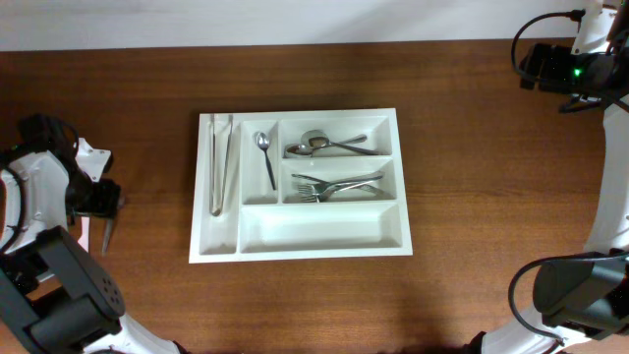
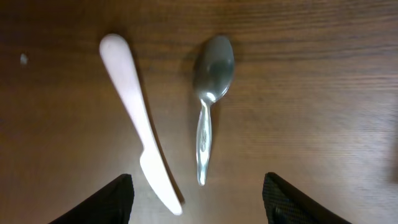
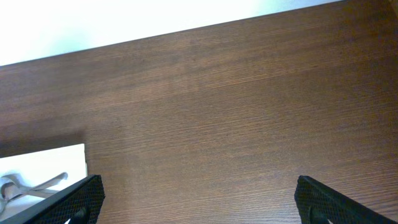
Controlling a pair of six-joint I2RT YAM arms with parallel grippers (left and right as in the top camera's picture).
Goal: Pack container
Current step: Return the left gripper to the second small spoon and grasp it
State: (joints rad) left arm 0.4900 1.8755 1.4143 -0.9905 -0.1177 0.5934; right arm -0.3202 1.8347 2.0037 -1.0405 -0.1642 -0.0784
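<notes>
- Left gripper (image 2: 198,198): jaws stand partly open with nothing between the pads. It hovers low over the table (image 3: 217,112) at the robot's left edge.
- White plastic knife (image 2: 134,118): lies flat under the left claw and slants, its blade end near the left finger. It is apart from the spoon.
- Metal spoon (image 2: 211,93): lies flat just beside the knife, bowl away from the claw and handle end almost midway between the fingers. Its long axis runs across the jaws' closing line, so a straight descent should pinch the handle across its width.
- Container (image 1: 295,255): sits mid-table, well apart from the loose cutlery and to the robot's right of the left claw.
  - The long bottom compartment is bare.
  - Spoons lie in the upper wide compartment and forks in the middle one.
- Right gripper (image 3: 199,186): jaws fully spread and empty, above bare wood beyond the container's far right corner.
- Judgement: the left arm is far nearer both loose pieces, so the pick falls to it, followed by a carry rightward.
</notes>
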